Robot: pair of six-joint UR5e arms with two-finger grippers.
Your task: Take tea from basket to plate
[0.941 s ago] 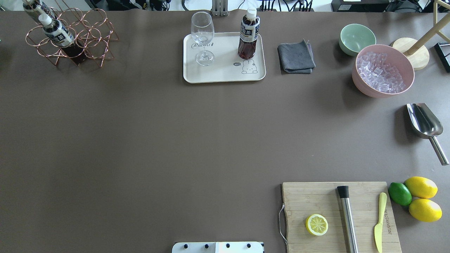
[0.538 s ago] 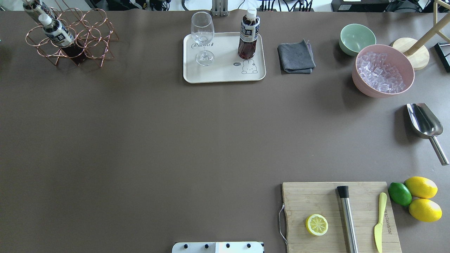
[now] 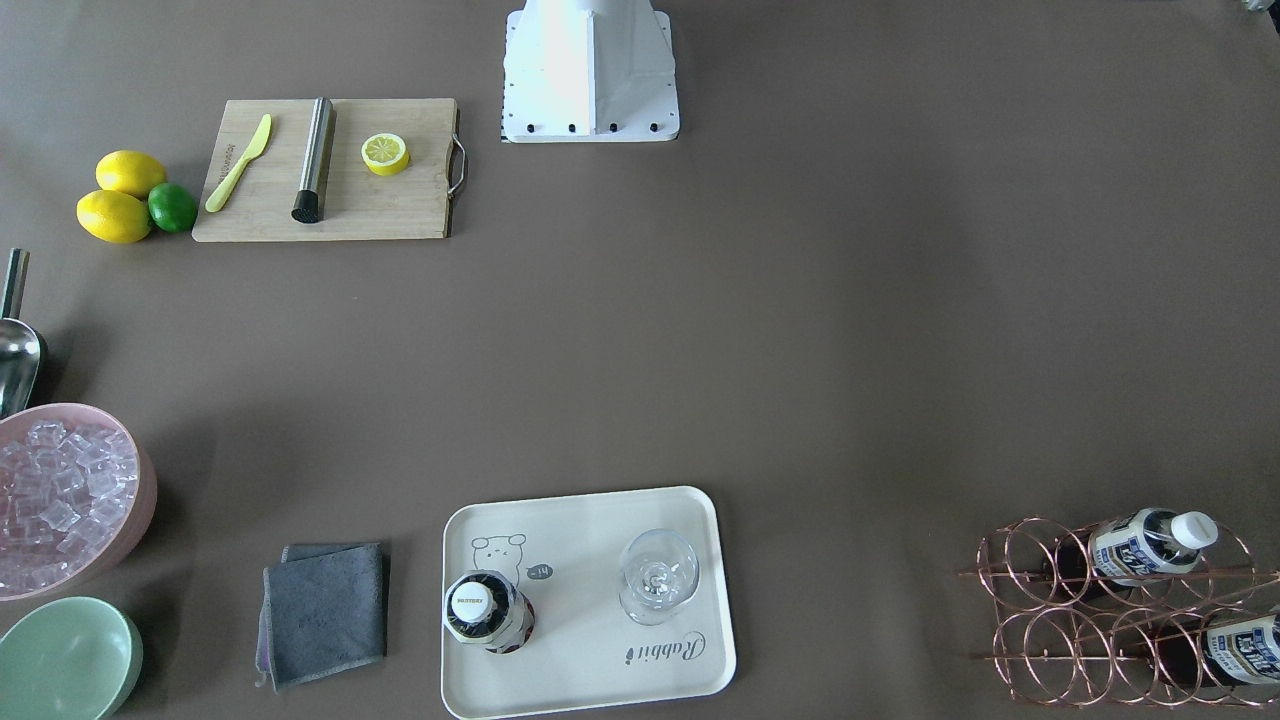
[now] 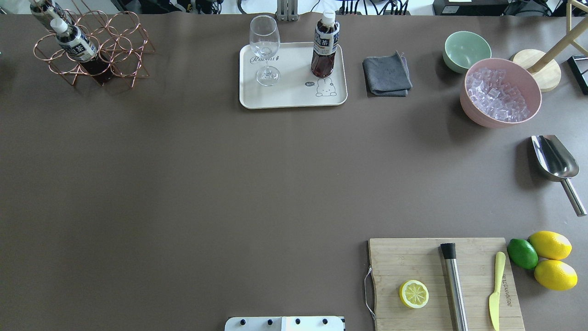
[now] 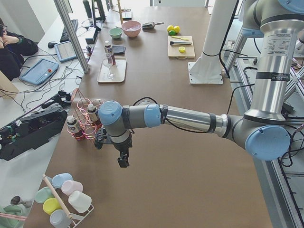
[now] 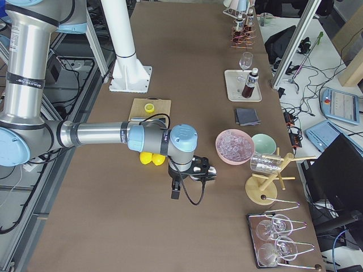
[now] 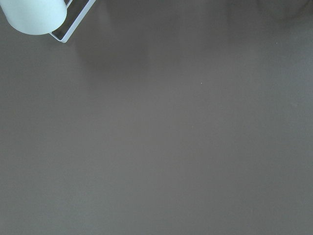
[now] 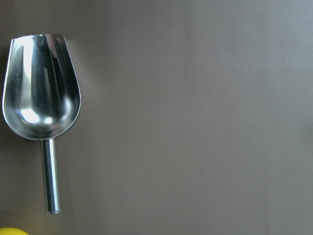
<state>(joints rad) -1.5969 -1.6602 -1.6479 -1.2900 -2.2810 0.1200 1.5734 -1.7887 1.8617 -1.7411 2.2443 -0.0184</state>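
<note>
A brown surface (image 4: 183, 184) carries everything. In the overhead view the plate (image 4: 294, 99) lies at the far edge, near the middle. The tea (image 4: 325, 46) stands upright on the plate's right part, just beyond the small bear drawing, cap up. A wine glass (image 4: 265, 50) stands upright on the plate's left part, apart from the bottle. The basket (image 4: 124, 55) sits in the far left corner, well apart from the plate, and two other bottles (image 4: 73, 41) lean tilted in its ring cells. A grey cloth (image 4: 387, 73) lies just right of the plate.

In the side view from the robot's left, the near arm reaches out low over the surface, with the left tool (image 5: 123, 161) pointing down near the basket. Whether its fingers are apart or together cannot be told. In the opposite side view the right tool (image 6: 175, 192) hangs pointing down, and its state cannot be told either. The right wrist camera looks straight down on a metal scoop (image 8: 41, 93) lying on the surface.
</note>
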